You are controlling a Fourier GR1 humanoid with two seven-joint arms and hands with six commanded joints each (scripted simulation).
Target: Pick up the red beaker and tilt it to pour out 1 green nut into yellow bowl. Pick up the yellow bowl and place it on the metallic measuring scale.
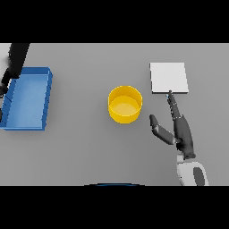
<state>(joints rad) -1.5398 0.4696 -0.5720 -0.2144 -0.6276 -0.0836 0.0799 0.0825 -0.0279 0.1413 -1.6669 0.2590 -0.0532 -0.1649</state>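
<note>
The yellow bowl (125,104) stands upright at the middle of the table; its inside shows only yellow. The metallic measuring scale (168,77), a flat pale square, lies to the bowl's right and further back. My right hand (182,133) is open and rests to the right of the bowl, apart from it. Its straight fingers (172,103) point at the scale's near edge and its thumb (157,127) is spread toward the bowl. My left arm (17,60) shows as a dark shape at the far left edge, above the blue tray. No red beaker or green nut is in view.
A blue rectangular tray (27,99) lies at the left side of the grey table (80,143). My left arm partly overlaps its far left corner.
</note>
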